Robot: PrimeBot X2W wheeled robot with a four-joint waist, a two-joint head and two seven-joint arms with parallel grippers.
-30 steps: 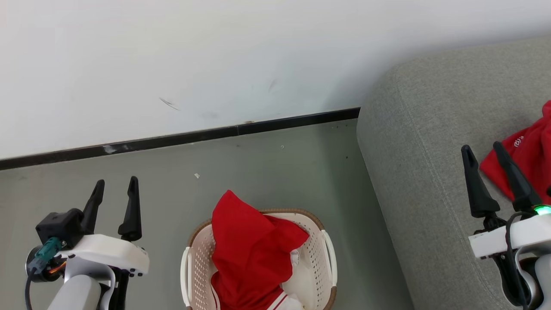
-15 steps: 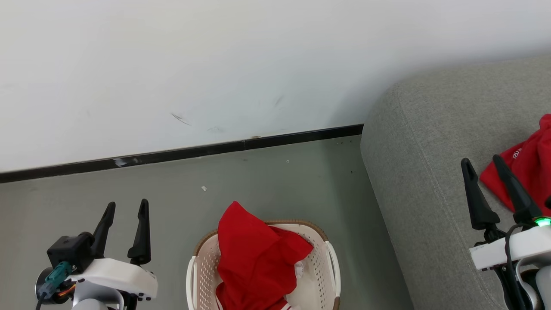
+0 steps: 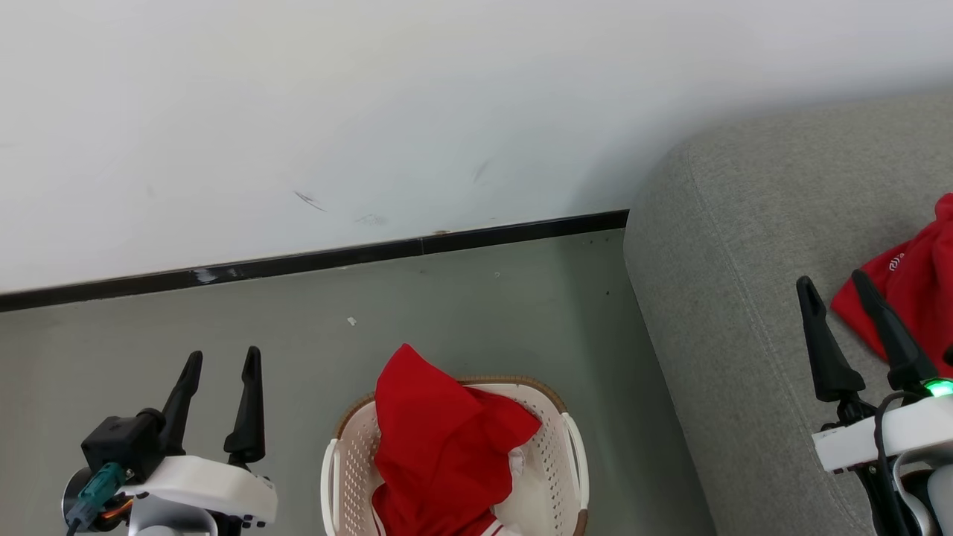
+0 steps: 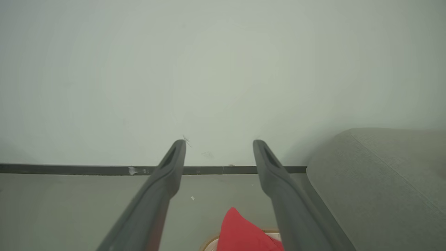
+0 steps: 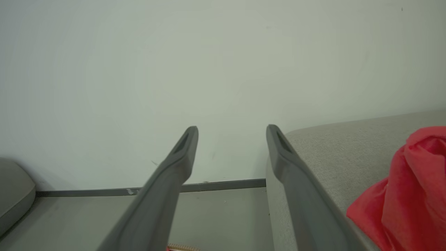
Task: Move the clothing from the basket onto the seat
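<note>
Not much has changed in the last second. The whole head view slid down a touch, and that's my head moving, not the stuff. My left hand (image 3: 223, 351), lower left, dropped slightly further in the frame than everything else did.

The oval cream-white plastic laundry basket (image 3: 551, 454) with the brown woven-look rim sits bottom middle on the grey-green floor (image 3: 461, 313). A soft bright-red garment (image 3: 439, 439) is heaped in it, its peak poking above the rim. Neither has shifted.

A second red garment with white lettering (image 3: 912, 290) already lies on the big light-grey fabric sofa seat (image 3: 744, 260) at the right edge.

My left hand and my right hand (image 3: 830, 278), lower right over the seat, are both spread wide with nothing in them.

My read: one piece is delivered and at least one is left to fetch. I'm between trips, so the next reach should be back into the basket.
</note>
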